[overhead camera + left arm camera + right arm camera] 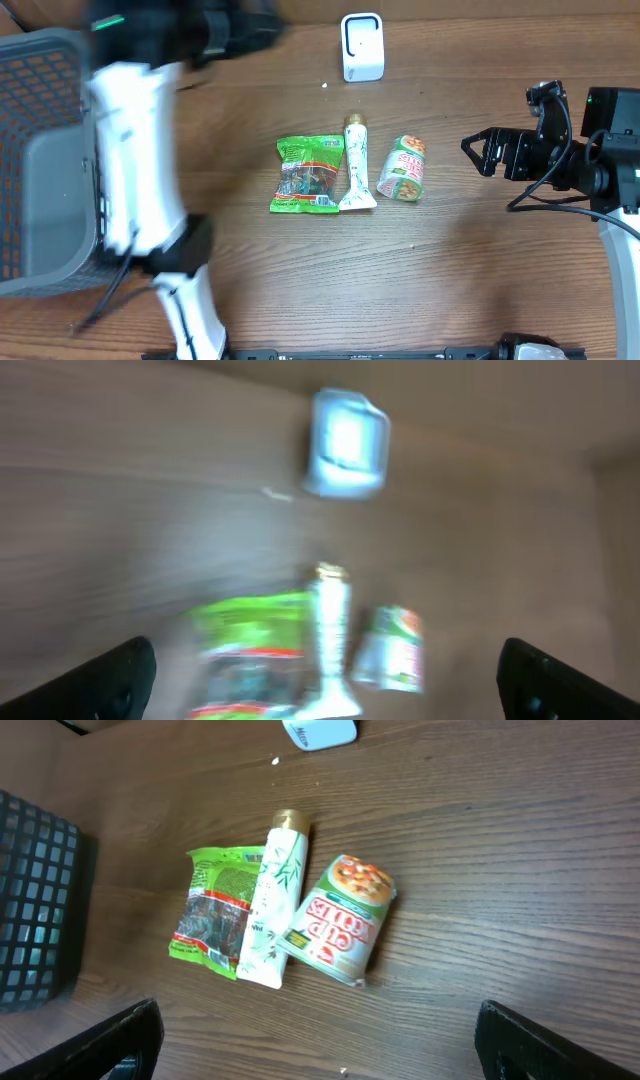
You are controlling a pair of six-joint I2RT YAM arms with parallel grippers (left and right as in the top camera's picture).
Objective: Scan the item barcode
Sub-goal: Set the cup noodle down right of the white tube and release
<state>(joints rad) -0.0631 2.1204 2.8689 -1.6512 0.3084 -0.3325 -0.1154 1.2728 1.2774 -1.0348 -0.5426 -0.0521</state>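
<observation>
Three items lie side by side mid-table: a green snack packet (309, 174), a white tube (355, 165) and a cup of noodles (404, 169) on its side. The white barcode scanner (362, 46) stands at the far edge behind them. My left gripper (330, 690) is open and empty, high above the items, and its view is motion-blurred, with the scanner (345, 442) ahead. My right gripper (480, 152) hangs open and empty to the right of the cup. In its wrist view the packet (215, 915), tube (270, 900) and cup (340, 920) lie beyond the fingers.
A grey mesh basket (40, 160) fills the left side of the table, and its dark corner (35, 910) shows in the right wrist view. The blurred white left arm (135, 170) reaches across the basket's right edge. Bare wood lies in front of the items.
</observation>
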